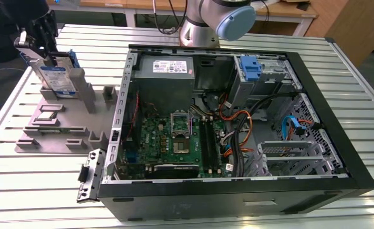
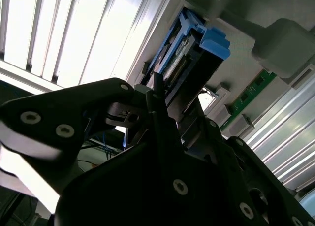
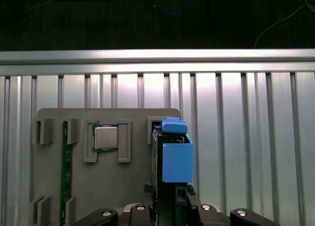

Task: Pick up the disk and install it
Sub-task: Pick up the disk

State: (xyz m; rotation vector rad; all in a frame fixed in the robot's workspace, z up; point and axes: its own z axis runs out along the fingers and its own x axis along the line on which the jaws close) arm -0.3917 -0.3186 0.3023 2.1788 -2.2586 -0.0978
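The claw (image 1: 45, 53) clenches the disk (image 1: 57, 80), upright on the grey tray (image 1: 78, 121), beside the open computer case (image 1: 238, 196).

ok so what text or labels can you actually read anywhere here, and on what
No text is readable.
Blue-and-white label on the disk: print too small to read.
White label on the power supply: too small to read.
Markings on the motherboard: too small to read.

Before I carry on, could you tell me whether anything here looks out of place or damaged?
Nothing stands out. The disk stands on edge in the grey fixture beside the open computer case, with the tool at its upper end; no damage shows.
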